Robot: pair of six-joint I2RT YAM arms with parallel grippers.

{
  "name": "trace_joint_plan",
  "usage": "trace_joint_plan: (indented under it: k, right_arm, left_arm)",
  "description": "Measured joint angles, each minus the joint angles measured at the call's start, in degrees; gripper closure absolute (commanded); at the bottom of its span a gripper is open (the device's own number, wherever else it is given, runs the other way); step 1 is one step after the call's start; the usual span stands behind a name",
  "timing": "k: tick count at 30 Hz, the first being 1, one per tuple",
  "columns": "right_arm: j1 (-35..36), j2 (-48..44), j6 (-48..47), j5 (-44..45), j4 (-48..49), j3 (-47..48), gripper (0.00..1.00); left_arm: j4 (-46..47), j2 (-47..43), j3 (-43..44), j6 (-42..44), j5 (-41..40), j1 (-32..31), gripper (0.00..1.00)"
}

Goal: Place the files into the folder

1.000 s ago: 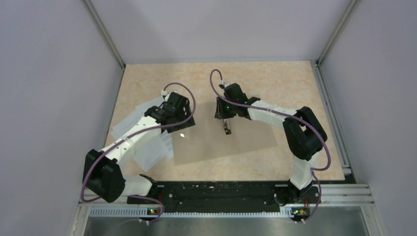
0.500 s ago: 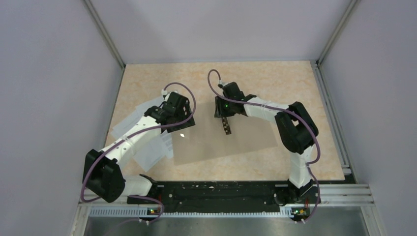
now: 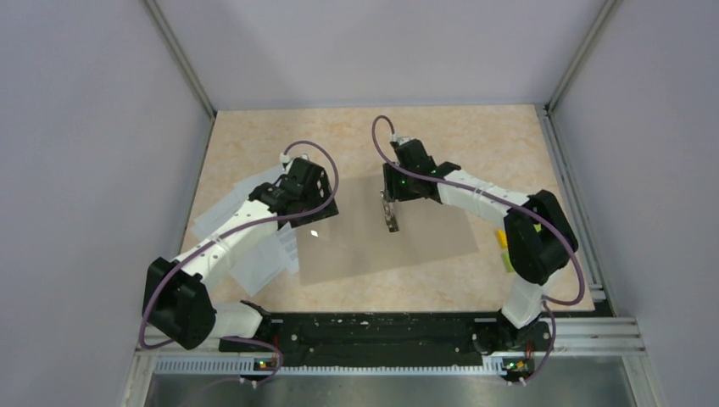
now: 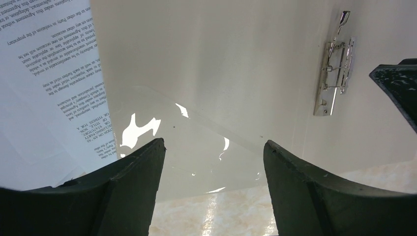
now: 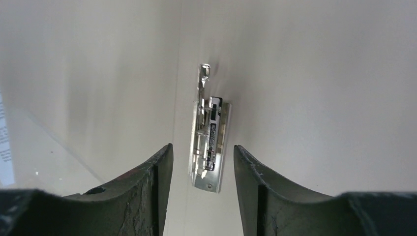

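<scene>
Grey panel walls enclose a beige marbled counter (image 3: 475, 144). A plastic folder (image 3: 432, 233) lies open and flat at centre frame. Its long axis runs left to right, with the right end tilted slightly toward the top. Its silver metal clip (image 5: 210, 147) runs top to bottom along the spine. The white paper files (image 3: 259, 267) lie outside it at lower left, partly under the left arm, and one printed sheet sits just beside the folder's left edge.

Change noted: over the last second the right hand (image 5: 202, 150) has spread its fingers. It now hovers released above the clip, gripping nothing. The right elbow has swung toward the lower right, uncovering small green and yellow blocks (image 3: 504, 250). The left hand (image 4: 214, 147) is unchanged: released wide, empty, low over the folder's left leaf.

Assessment: the clip appears let go. No sheet is inside yet, so loading is outstanding.
</scene>
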Motion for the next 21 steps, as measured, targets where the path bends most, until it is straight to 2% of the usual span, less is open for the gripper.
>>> trace_joint_plan:
  k: [5, 14, 18, 21]
  right_arm:
    - [0.6, 0.9, 0.0, 1.2, -1.8, -1.4, 0.55]
    - [2.1, 5.8, 0.1, 2.2, -1.8, -1.3, 0.64]
    - [2.1, 7.2, 0.3, 2.9, -1.7, -1.3, 0.8]
    - [2.1, 7.2, 0.5, 3.8, -1.7, -1.2, 0.87]
  left_arm:
    - [0.5, 0.0, 0.0, 0.0, 0.9, 0.0, 0.22]
    - [0.6, 0.0, 0.0, 0.0, 1.2, 0.0, 0.22]
    - [0.6, 0.0, 0.0, 0.0, 1.2, 0.0, 0.22]
    - [0.6, 0.0, 0.0, 0.0, 1.2, 0.0, 0.22]
